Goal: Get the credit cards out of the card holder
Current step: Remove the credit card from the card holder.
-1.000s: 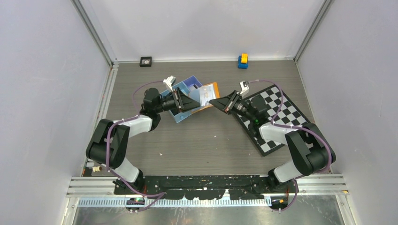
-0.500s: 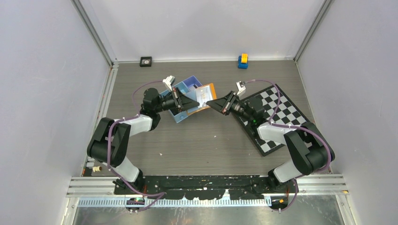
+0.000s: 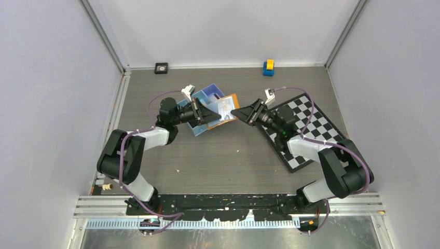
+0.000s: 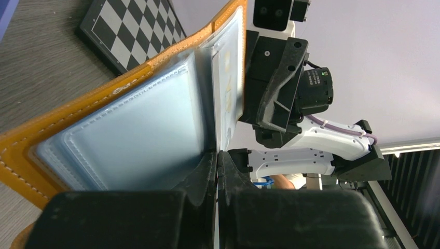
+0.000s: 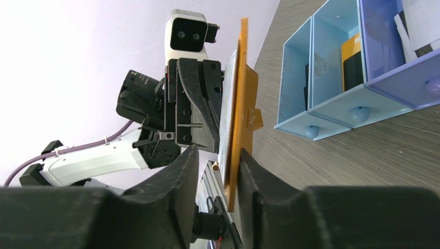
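While the card holder point(image 3: 229, 106) is held open and on edge above the table, it is gripped from the left only.

The left gripper point(image 4: 217, 162) is seen clamped shut on the lower edge of an inner clear sleeve. The right gripper point(image 5: 216, 153) is seen with its fingers apart, the orange cover's edge standing between them. Pale credit cards point(image 4: 129, 129) are seen inside the sleeves. The blue tray point(image 5: 294, 78) lies just beside the holder.

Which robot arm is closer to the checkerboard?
Right. The right arm reaches across the checkerboard; the left arm is on the other side of the card holder, over the blue tray.
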`<state>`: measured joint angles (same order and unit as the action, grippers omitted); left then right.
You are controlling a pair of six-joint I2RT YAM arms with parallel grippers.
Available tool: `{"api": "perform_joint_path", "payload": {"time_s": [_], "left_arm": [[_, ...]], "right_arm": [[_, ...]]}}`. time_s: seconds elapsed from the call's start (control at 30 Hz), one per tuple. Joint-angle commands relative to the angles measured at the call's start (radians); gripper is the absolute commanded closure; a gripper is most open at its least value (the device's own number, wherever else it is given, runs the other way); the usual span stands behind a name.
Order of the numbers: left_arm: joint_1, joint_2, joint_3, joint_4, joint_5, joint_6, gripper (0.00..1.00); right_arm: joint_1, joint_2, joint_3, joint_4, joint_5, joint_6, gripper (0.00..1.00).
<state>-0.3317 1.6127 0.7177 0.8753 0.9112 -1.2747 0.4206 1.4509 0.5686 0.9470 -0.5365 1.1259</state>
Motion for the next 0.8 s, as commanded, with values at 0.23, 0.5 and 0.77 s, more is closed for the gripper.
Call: {"api": "perform_joint_path", "payload": {"time_s": [0.23,0.5,0.77], "left_arm": [[-0.001,-0.063,0.047,-0.154,-0.003,0.127,1.0],[0.0,-0.064,0.045,-0.149,-0.005,0.127,1.0],[0.006,-0.064,0.036,-0.139,-0.01,0.122,1.0]], "right_arm": [[-0.029,-0.033,0.017,0.011,0.001,-0.009,0.94],[-0.057,-0.056,-0.014,0.017,0.03,0.002,0.99],[-0.087,-0.064,-0.038,0.035,0.045,0.024,1.0]]}}
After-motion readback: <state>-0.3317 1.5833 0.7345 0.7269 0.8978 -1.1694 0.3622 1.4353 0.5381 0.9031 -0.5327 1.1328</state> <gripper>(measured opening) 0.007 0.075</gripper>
